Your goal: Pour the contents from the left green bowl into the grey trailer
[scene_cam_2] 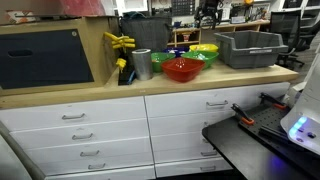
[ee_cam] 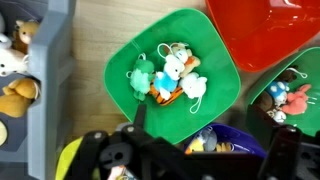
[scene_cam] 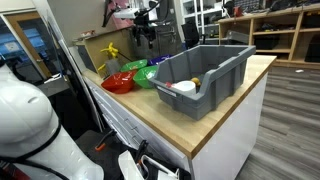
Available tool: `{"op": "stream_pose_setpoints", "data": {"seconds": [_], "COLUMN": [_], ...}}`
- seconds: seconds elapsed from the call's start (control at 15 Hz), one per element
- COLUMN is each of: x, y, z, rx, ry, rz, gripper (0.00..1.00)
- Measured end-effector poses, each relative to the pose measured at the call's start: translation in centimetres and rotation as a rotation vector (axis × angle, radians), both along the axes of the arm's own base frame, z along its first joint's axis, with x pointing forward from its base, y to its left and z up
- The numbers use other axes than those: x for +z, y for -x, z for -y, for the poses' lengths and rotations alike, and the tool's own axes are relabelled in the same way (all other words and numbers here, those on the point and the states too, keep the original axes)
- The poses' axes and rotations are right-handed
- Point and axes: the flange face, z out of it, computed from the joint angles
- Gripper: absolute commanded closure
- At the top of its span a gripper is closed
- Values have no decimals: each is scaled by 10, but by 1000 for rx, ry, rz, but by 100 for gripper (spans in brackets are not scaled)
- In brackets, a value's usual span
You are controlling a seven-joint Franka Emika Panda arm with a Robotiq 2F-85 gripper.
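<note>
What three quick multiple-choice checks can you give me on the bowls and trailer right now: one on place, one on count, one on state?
1. In the wrist view, on which side of the left green bowl does the grey trailer lie?
A. left
B. right
C. below

2. How many green bowls show in the wrist view?
A. one
B. two
C. three

3. The left green bowl is:
A. empty
B. upright with small toys inside
C. tipped over the trailer

Answers:
1. A: the trailer's wall fills the left edge of the wrist view.
2. B: a second green bowl sits at the right edge, below the red bowl.
3. B: the toys lie in its bottom and it stands on the counter.
</note>
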Motion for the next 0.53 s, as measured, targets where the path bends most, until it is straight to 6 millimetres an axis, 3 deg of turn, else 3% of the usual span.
{"op": "stream_pose_setpoints", "data": {"seconds": [0.53], "x": [-37], "y": [-57], "z": [-34], "rx": [-16], "ry": [-2], "rz": [4], "gripper": [0]}}
